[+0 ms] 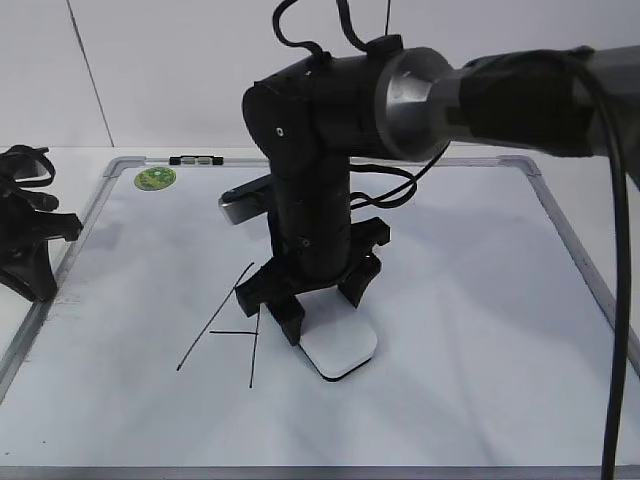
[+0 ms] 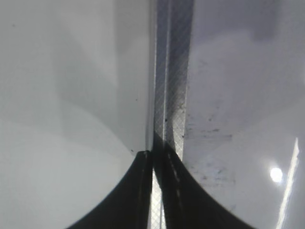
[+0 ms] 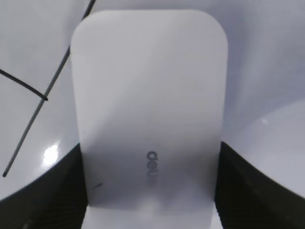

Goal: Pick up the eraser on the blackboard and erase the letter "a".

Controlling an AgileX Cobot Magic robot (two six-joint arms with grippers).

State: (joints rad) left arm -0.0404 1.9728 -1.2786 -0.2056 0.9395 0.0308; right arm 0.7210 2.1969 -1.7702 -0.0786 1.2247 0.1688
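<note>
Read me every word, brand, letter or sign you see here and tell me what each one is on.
"deli": small grey lettering on top of the white eraser, seen sideways in the right wrist view between the right tool fingers.
"A": thin black marker strokes on the whiteboard, beside the eraser.
Green oval sticker on the board: its print is too small to read.

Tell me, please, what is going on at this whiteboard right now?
The right gripper has its fingers on either side of the white eraser, which lies flat on the whiteboard. Just left of the eraser is a large capital "A" in black marker; no small "a" shows in any view, so it may be hidden or already wiped. The left gripper sits shut and idle at the board's left frame. A green sticker marks the far left corner.
</note>
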